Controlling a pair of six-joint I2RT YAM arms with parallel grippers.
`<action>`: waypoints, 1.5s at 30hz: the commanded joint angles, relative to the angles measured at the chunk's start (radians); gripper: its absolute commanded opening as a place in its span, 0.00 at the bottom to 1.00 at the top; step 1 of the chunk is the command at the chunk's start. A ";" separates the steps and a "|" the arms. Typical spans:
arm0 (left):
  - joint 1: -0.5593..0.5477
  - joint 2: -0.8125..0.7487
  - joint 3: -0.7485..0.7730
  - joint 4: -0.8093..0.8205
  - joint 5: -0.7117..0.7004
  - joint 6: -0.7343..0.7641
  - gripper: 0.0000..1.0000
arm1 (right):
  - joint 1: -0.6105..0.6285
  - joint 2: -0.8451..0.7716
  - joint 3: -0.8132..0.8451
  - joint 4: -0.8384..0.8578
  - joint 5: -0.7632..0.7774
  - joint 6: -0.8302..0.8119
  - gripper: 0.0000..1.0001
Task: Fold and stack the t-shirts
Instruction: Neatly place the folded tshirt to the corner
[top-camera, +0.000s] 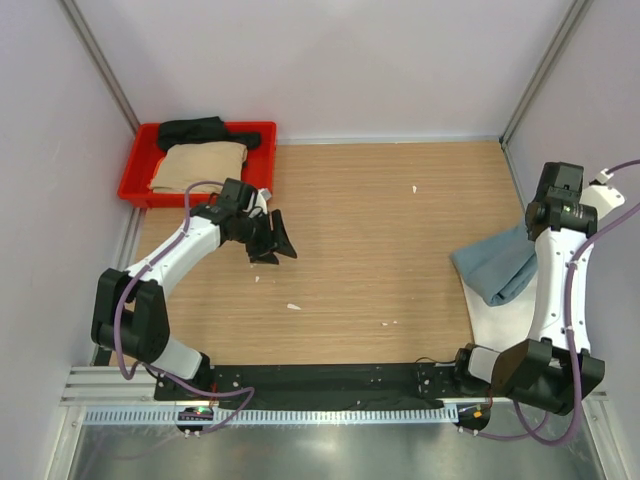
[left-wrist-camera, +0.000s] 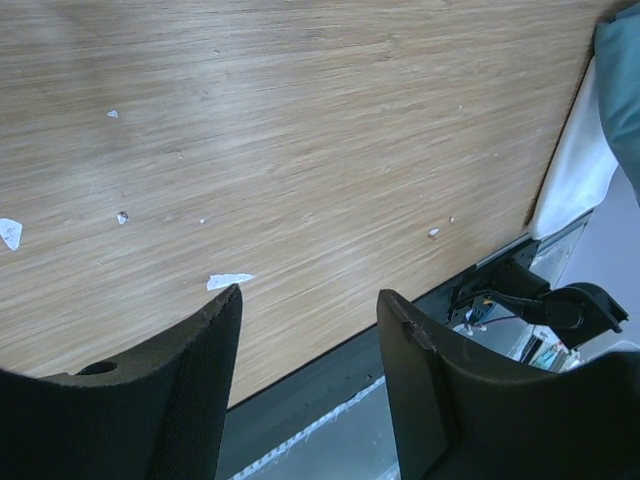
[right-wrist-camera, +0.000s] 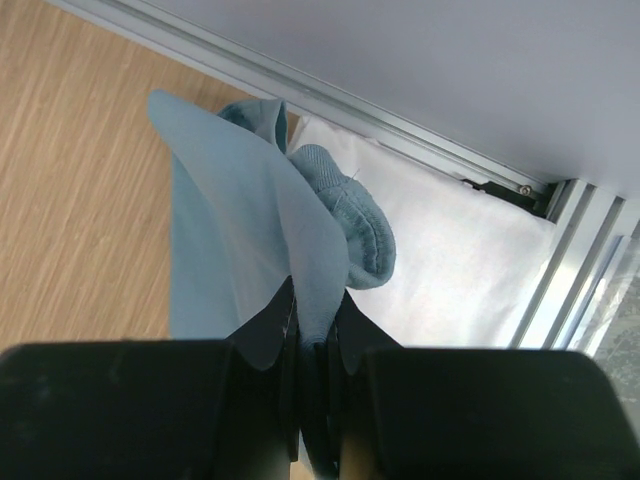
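View from above of a wooden counter (top-camera: 380, 230) with two robot arms mounted at its near edge. At the right edge, the right tool (right-wrist-camera: 315, 312) has its two fingers pressed together on a fold of the teal-blue t-shirt (top-camera: 495, 265), pinching the cloth so that it rises in a peak towards the wrist camera, with a ribbed hem curling just behind the peak. The rest of that shirt hangs folded from the fingers, and its near part overlaps the white t-shirt (top-camera: 497, 322), which lies folded flat along the right edge. On the left side, the left tool (top-camera: 275, 245) hangs above bare wood with its fingers set wide apart and nothing between them. In the far left corner sits a red tray (top-camera: 262, 130) holding the tan t-shirt (top-camera: 200, 165), folded, with the black t-shirt (top-camera: 195, 130) bunched just behind it. A few small white paper scraps (top-camera: 293, 306) are scattered over the wood.
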 joint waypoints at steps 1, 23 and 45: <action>0.000 0.001 -0.003 0.032 0.043 -0.002 0.58 | -0.041 -0.042 -0.008 0.035 0.012 -0.041 0.01; 0.000 0.004 -0.017 0.047 0.085 -0.014 0.57 | -0.133 -0.157 -0.221 0.013 0.096 -0.088 0.01; 0.000 -0.029 -0.042 0.063 0.106 -0.020 0.58 | -0.316 -0.062 -0.097 -0.151 0.182 0.052 1.00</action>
